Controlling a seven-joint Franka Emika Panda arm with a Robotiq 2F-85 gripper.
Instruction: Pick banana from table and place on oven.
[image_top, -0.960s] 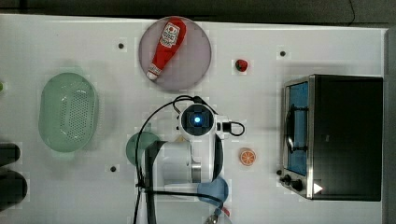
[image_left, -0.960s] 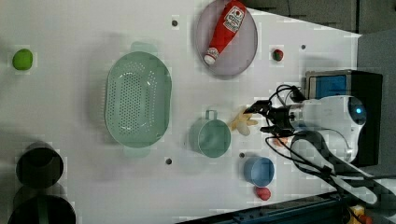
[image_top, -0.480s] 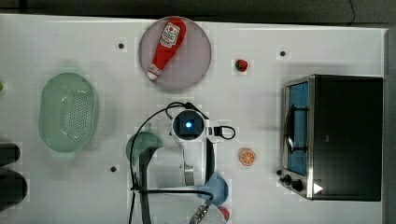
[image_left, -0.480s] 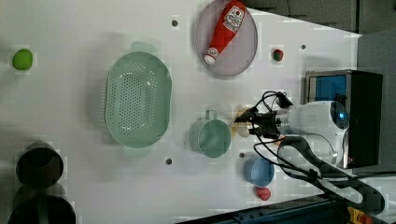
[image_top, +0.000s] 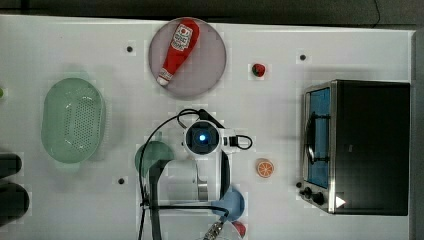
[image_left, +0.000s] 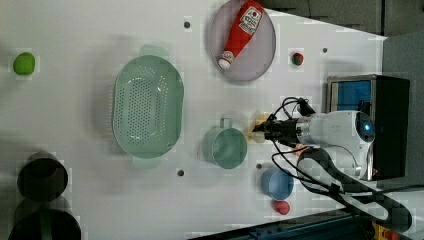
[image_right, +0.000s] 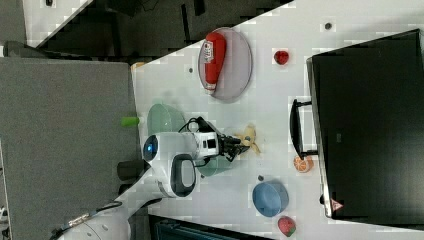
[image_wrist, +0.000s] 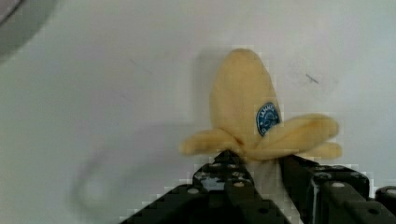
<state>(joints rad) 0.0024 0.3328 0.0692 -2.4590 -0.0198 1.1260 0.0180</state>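
Observation:
The pale yellow banana (image_wrist: 243, 102) lies on the white table (image_top: 300, 30) with its peel strips splayed, beside the teal cup (image_left: 225, 146). My gripper (image_wrist: 261, 163) is down at the table, its black fingers (image_wrist: 224, 170) pressed in on both sides of the banana's lower end. In the left view the gripper (image_left: 264, 129) reaches the banana (image_left: 259, 135) from the left view's right. The right view shows the banana (image_right: 248, 138) at the gripper (image_right: 237, 142). In the top view my wrist (image_top: 202, 139) covers it. The oven (image_top: 370, 145) stands at the top view's right, its black top bare.
An orange slice (image_top: 265, 168) lies between my arm and the oven. A blue bowl (image_top: 230, 202) and a red berry sit near the arm's base. A plate (image_top: 210, 75) with a ketchup bottle, a green colander (image_top: 72, 120) and a strawberry (image_top: 258, 70) lie further off.
The arm has come down over the banana, and the jaws, wide open a second ago, have narrowed onto its lower end. The banana has stayed on the table.

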